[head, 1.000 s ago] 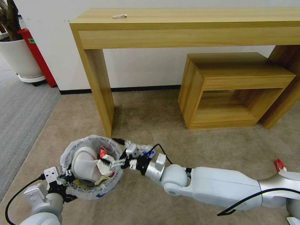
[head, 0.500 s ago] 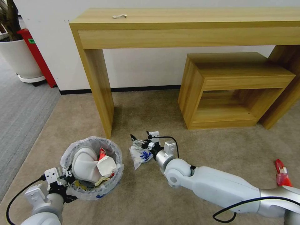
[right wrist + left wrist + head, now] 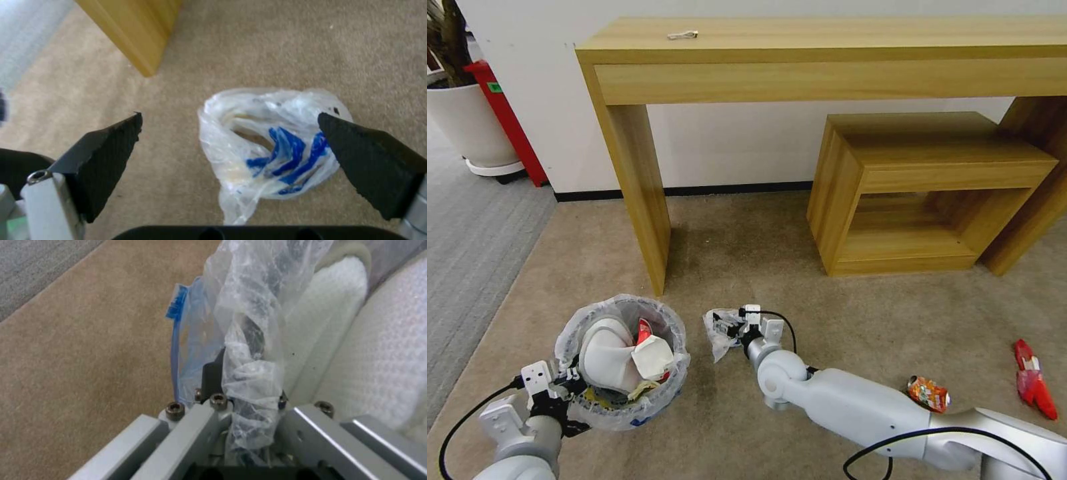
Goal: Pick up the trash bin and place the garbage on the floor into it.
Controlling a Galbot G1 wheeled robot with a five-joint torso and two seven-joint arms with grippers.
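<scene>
At far left I keep the left end effector [image 3: 557, 390] clamped on the near rim of the trash bin [image 3: 627, 417], its fingers pinching the rim together with the folded-over translucent liner [image 3: 249, 350]; gripping there leaves the bin's mouth unobstructed for drops from the right arm. The bin sits low over the beige carpet [image 3: 854, 293], whether resting or just lifted I cannot tell, and already holds a white slipper [image 3: 604, 350], a crumpled paper cup [image 3: 652, 357] and a red wrapper [image 3: 644, 328]. Just right of the bin lies the white-blue plastic bag [image 3: 718, 330], on the carpet near the leg of the wooden desk [image 3: 647, 193]. The right end effector [image 3: 728, 325] hovers directly over it, jaws spread wide and holding nothing; in the right wrist view the bag [image 3: 271, 146] lies between the two dark fingertips [image 3: 111, 146], nearer one than the other, a straddle that I judge suits closing on it. Farther right, well apart, an orange wrapper [image 3: 928, 393] and a second red wrapper [image 3: 1032, 388] lie on the carpet uncollected.
</scene>
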